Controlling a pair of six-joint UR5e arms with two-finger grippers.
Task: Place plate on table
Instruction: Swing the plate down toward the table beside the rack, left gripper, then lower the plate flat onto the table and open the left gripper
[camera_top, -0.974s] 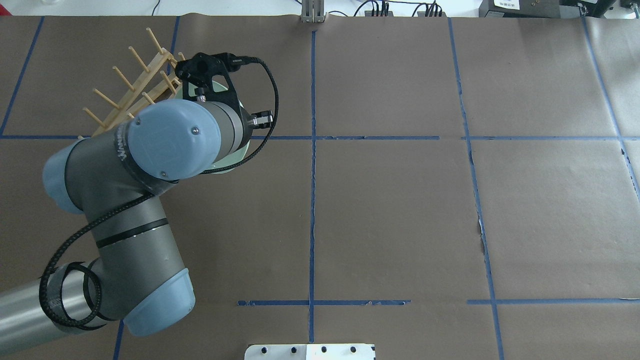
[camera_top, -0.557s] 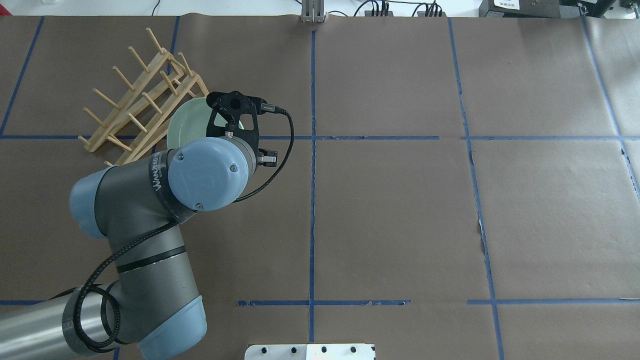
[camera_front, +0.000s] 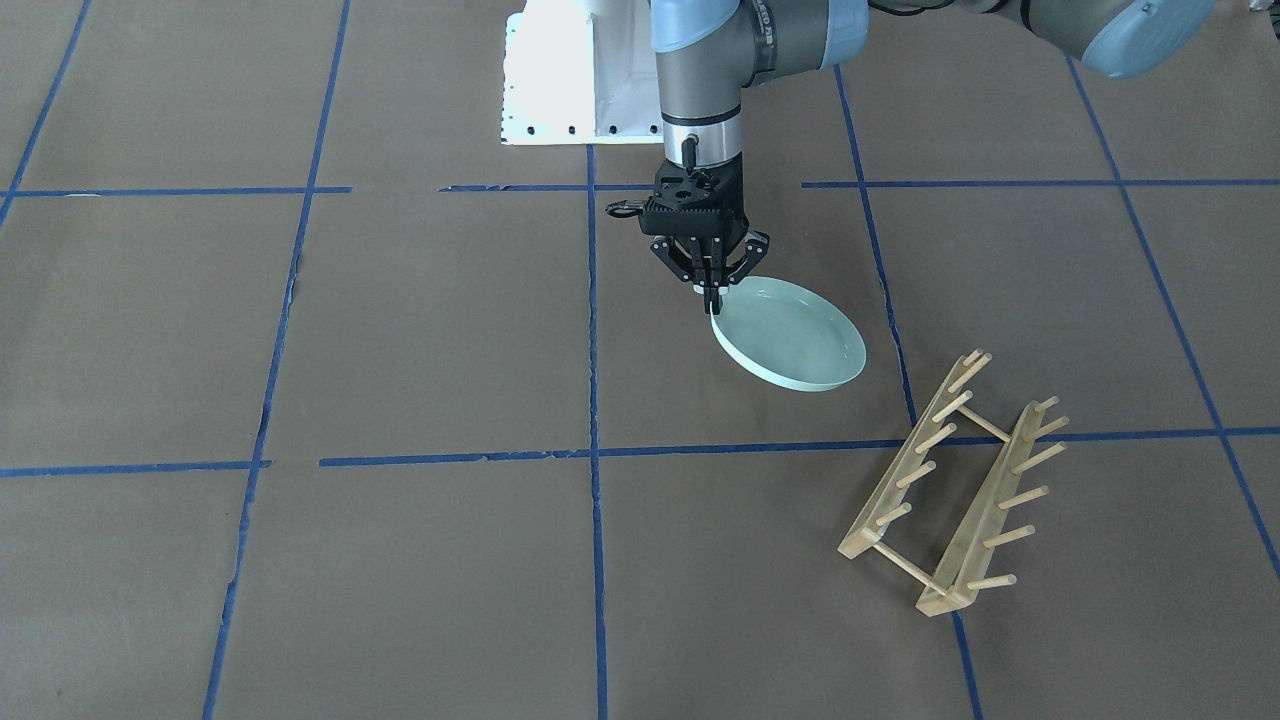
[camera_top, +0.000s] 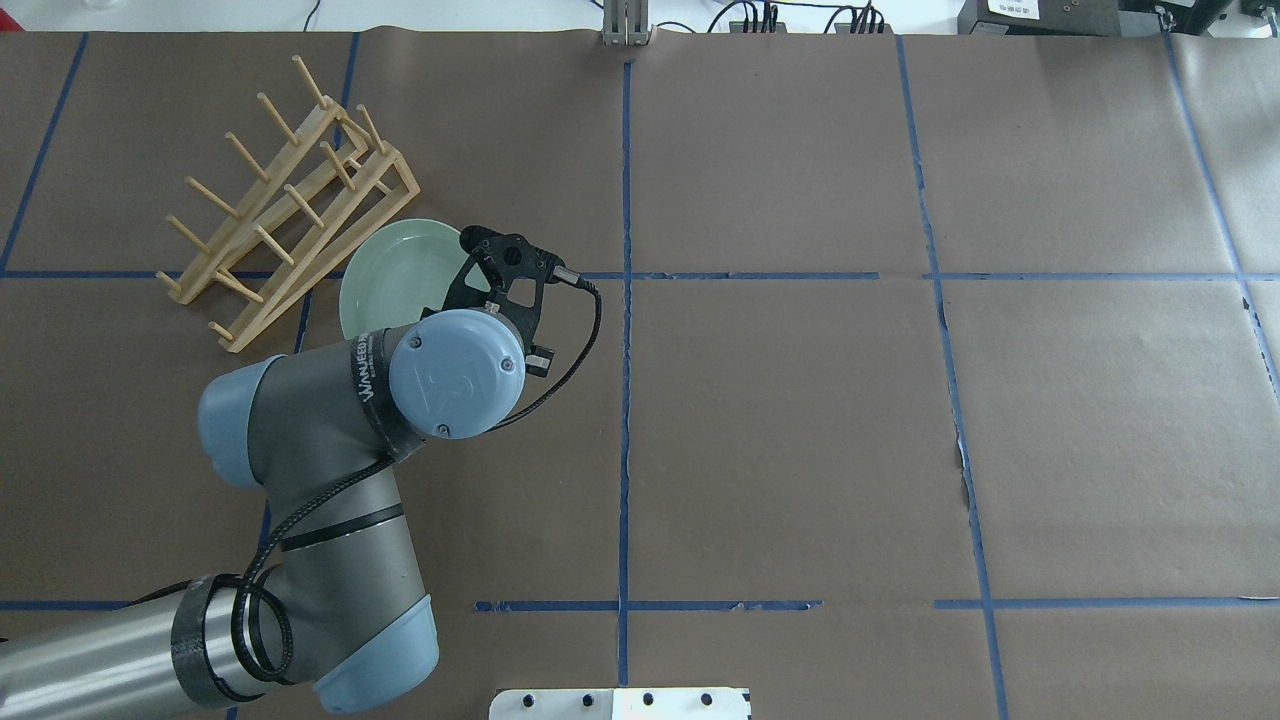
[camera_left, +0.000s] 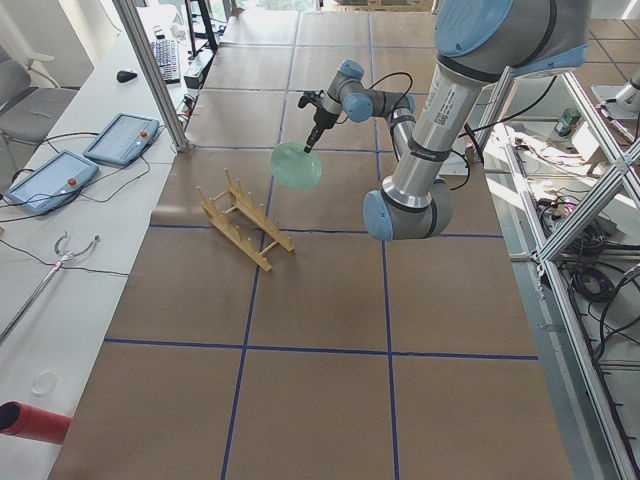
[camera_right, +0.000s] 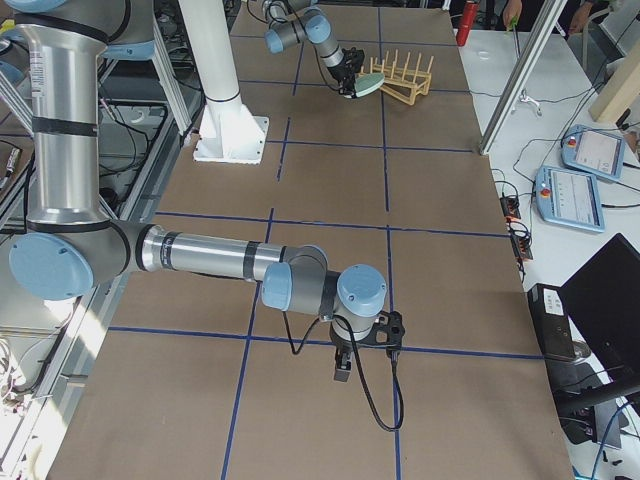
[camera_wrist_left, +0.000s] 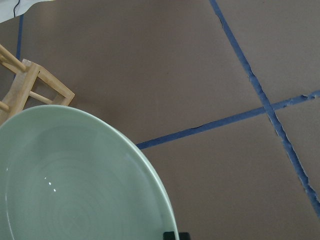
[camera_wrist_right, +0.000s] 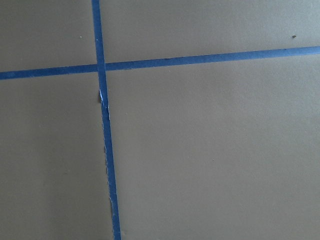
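1. Plate (camera_front: 790, 335) hung tilted from the left gripper (camera_front: 710, 295), which was clamped on the rim edge nearest the robot. The rest of the plate extended away from the fingers toward the wooden rack (camera_front: 950, 490).
2. The concave side faced up. The left wrist view showed the bowl and rim filling its lower left.
3. The plate was above the table (camera_front: 400, 330), inside one taped rectangle, near the rack's end but apart from it. I could not tell whether the low edge touched the paper.
4. Blue tape line (camera_front: 750, 447) ran between the plate and the front of the table.
5. Right gripper (camera_right: 342, 366) sat low over the table, well apart from the plate. Whether its jaws were parted or closed could not be told.
6. Writing: the left arm's wrist band (camera_top: 368, 368) carried white lettering that looked like "WANJEED"; the rest was unreadable.
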